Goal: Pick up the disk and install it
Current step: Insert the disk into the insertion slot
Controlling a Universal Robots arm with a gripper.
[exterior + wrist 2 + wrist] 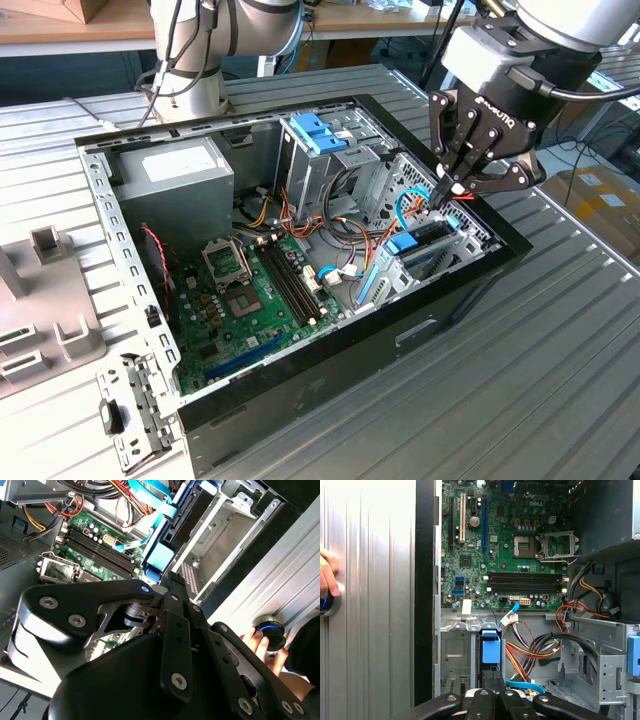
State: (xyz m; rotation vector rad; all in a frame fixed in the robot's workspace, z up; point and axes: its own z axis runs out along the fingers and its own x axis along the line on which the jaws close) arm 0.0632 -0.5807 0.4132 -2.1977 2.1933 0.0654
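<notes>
The disk [430, 238] stands on edge in the drive bay at the case's corner on the exterior view's right, its blue end piece [402, 243] facing the motherboard. In both wrist views the blue end piece [490, 647] [160, 557] caps the disk's dark body [187, 510] between the bay's metal walls. My gripper [445, 195] hangs directly over the disk's upper edge, its black fingers [488, 680] pressed together with nothing between them. Whether the tips touch the disk I cannot tell.
The open computer case [470, 290] lies on a ribbed metal table. Inside it are a grey power-supply box [175, 175], a cage with a light-blue top [315, 135], the motherboard [260, 290] and loose cables [345, 215]. A person's hand [260, 640] rests on a round button beside the case.
</notes>
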